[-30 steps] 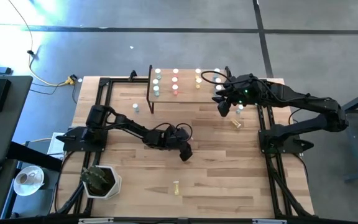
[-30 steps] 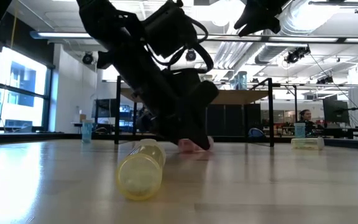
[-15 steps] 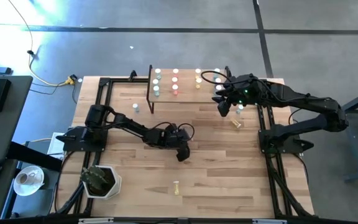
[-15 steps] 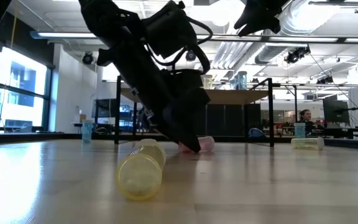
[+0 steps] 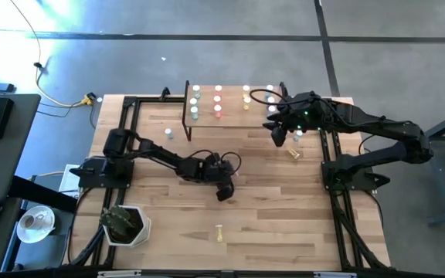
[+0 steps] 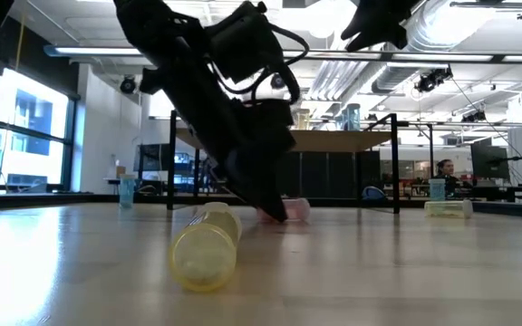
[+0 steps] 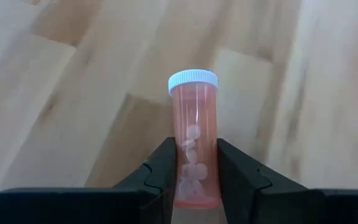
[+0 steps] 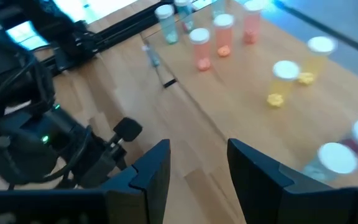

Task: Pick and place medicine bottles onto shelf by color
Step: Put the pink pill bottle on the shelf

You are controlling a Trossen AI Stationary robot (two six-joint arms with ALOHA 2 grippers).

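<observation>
We see the left gripper (image 7: 194, 180) near the middle of the table (image 5: 269, 208), its two fingers (image 7: 157, 177) closed on the lower body of a pink-red bottle (image 7: 193, 146). The white cap of that bottle points away from the wrist, and pale pills show through its body. In the low view the same gripper (image 6: 275, 210) reaches down to the wood with the bottle (image 6: 297, 209) at its tip, right at the surface; we cannot tell whether the bottle is lifted clear of it.

The right gripper (image 8: 194, 165) hangs over the far right part of the table, beside the right end of the shelf (image 5: 230, 100). Its fingers (image 8: 154, 168) stand apart with nothing between them.

On the shelf the bottles stand upright in short columns: a pale bluish one at the left end (image 5: 195, 103), then pink-red ones (image 5: 218, 102), then yellow ones (image 5: 246, 94), and more at the right end partly hidden by the right arm.

Other bottles are on the table itself. One (image 5: 169, 133) stands near the far left corner, just left of the shelf. A yellow one lies near the right edge (image 5: 293, 154). Another yellow one (image 6: 208, 246) lies on its side near the front edge, close to the low camera.
</observation>
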